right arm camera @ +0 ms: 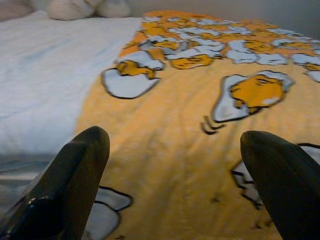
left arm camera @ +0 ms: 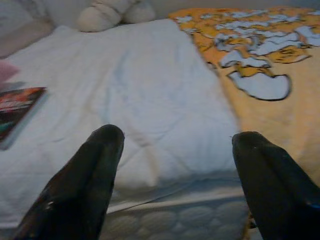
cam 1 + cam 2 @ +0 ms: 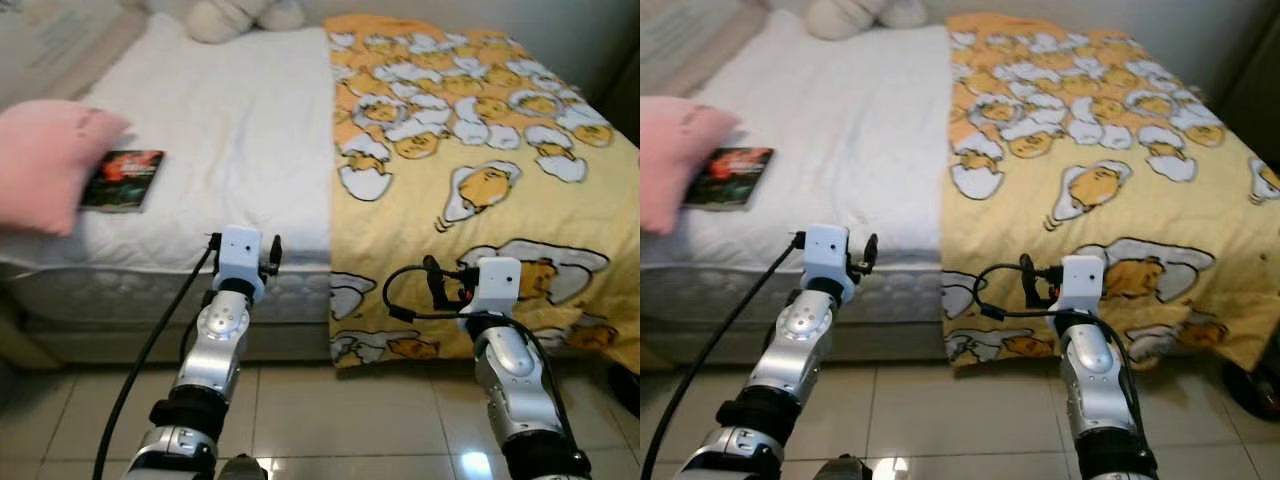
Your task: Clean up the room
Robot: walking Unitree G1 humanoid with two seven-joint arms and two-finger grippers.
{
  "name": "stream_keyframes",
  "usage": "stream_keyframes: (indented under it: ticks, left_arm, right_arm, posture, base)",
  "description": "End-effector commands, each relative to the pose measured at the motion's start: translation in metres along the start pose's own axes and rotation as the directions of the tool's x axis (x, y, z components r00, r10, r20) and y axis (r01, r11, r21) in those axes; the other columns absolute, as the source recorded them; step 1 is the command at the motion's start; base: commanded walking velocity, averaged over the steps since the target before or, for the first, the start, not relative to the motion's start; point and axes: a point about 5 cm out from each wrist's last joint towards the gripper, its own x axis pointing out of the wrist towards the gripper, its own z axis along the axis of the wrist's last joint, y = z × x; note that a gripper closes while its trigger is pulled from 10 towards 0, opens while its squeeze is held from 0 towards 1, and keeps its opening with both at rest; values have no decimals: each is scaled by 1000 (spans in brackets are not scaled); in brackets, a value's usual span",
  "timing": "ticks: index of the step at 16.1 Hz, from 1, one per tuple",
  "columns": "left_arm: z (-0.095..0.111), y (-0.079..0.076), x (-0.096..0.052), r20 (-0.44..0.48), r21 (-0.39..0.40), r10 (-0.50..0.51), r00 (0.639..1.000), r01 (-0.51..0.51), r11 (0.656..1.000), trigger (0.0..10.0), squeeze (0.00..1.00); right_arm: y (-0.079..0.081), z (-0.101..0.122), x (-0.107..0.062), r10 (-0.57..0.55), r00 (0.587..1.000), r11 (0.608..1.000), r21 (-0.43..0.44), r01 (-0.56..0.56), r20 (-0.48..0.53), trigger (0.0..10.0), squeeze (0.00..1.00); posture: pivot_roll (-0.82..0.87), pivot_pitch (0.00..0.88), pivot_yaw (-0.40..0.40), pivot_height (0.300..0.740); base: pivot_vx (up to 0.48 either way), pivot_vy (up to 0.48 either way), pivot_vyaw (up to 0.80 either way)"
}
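Here, both grippers, left (image 2: 175, 175) and right (image 1: 175, 175), hover spread and empty at lower frame before the bed (approach stage); next, reaching the dark glossy book (image 3: 122, 179) at left, beside the pink pillow (image 3: 45, 160).

The bed (image 3: 240, 130) has a white quilted sheet, bare on the robot's left half. A yellow blanket (image 3: 480, 170) printed with egg-and-yolk cartoon figures covers the right half — it lies fairly flat, its left edge running straight up the middle of the bed, its near edge hanging over the mattress front toward the tiled floor. A pink pillow (image 3: 45, 165) sits at the left edge of the bed. A dark-covered book (image 3: 122, 180) lies flat on the sheet just beside the pillow — touching it or nearly so. A cream plush toy (image 3: 235, 15) rests at the far end.
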Motion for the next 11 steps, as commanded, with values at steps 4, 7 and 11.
stream_keyframes:
  ticks: [4, 7, 11]
  left_arm:
    - [4, 6, -2, 31, -6, 14, 999, -13, 1000, 10000, 0]
    - [-5, 21, -5, -36, -116, 119, 992, -122, 986, 10000, 0]
    - [2, 9, -8, 33, -59, 42, 999, -40, 997, 10000, 0]
  right_arm:
    - [13, 4, 5, 45, 999, 999, 16, -46, 15, 10000, 0]
    - [18, 4, 6, 76, 997, 997, 18, -77, 18, 10000, 0]
    - [20, -2, 1, 103, 995, 994, 24, -103, 3, 10000, 0]
  posture:
    - [82, 0, -37, 740]
    - [81, 0, -31, 740]
    - [92, 0, -39, 740]
  base:
    - [0, 0, 470]
    - [449, 0, 456]
    - [342, 0, 317]
